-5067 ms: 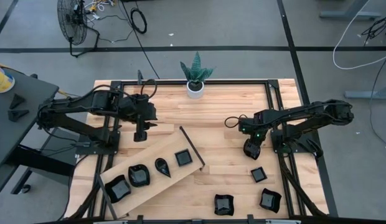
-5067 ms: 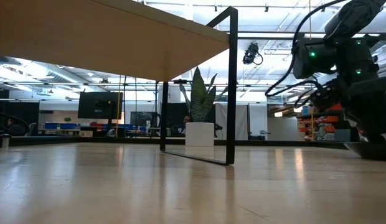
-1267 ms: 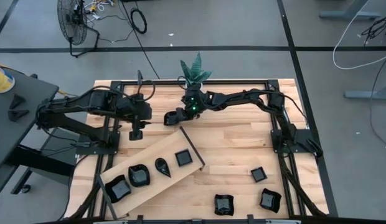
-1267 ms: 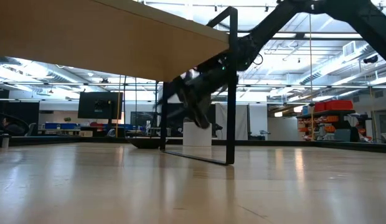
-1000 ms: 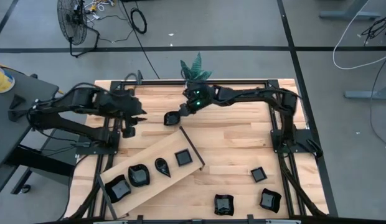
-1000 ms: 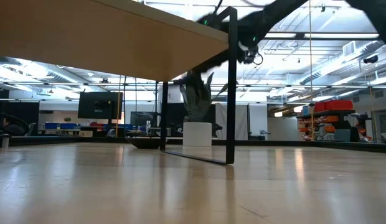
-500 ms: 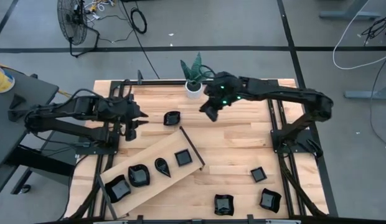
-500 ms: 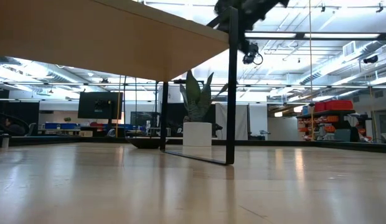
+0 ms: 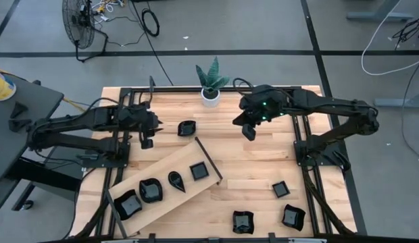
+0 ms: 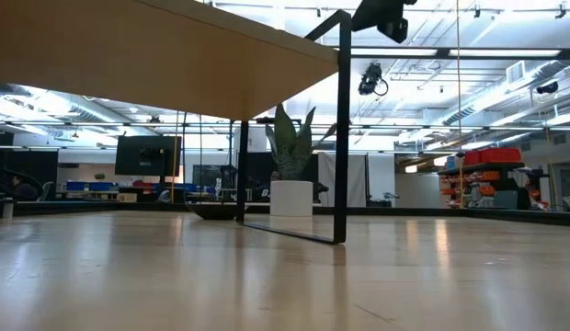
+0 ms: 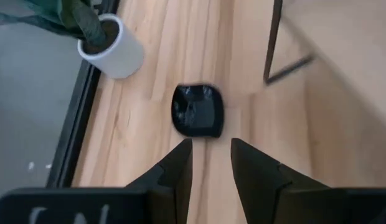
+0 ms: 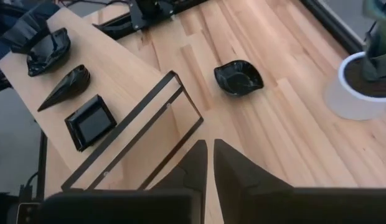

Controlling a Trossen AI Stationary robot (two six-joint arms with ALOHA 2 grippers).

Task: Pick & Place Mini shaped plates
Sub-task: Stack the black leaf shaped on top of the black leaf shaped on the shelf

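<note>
A: While the table point(image 9: 263, 155) fills most of the high view, how do the two arms stand over it?

B: The right arm reaches from its side toward the middle, bent at the elbow, and the right gripper point(image 9: 249, 132) hangs above bare wood, near the white pot with the plant point(image 9: 211, 91). Its fingers point(image 12: 196, 163) are almost pressed together, a thin gap only, and nothing is between them.

A: And the left one?

B: It stretches well above the table over the far-left part. The left gripper point(image 9: 146, 142) points at a rounded black plate point(image 9: 187, 127) lying alone on the table (just beyond the fingertips, not touching). The fingers point(image 11: 178, 168) are partly spread and empty.

A: Where are the other plates?

B: Four lie in a row on the slanted wooden board point(image 9: 162, 165): a square plate point(image 9: 199, 171), a teardrop plate point(image 9: 176, 180) and two wavy ones. Three more lie on the table at the near right.
</note>
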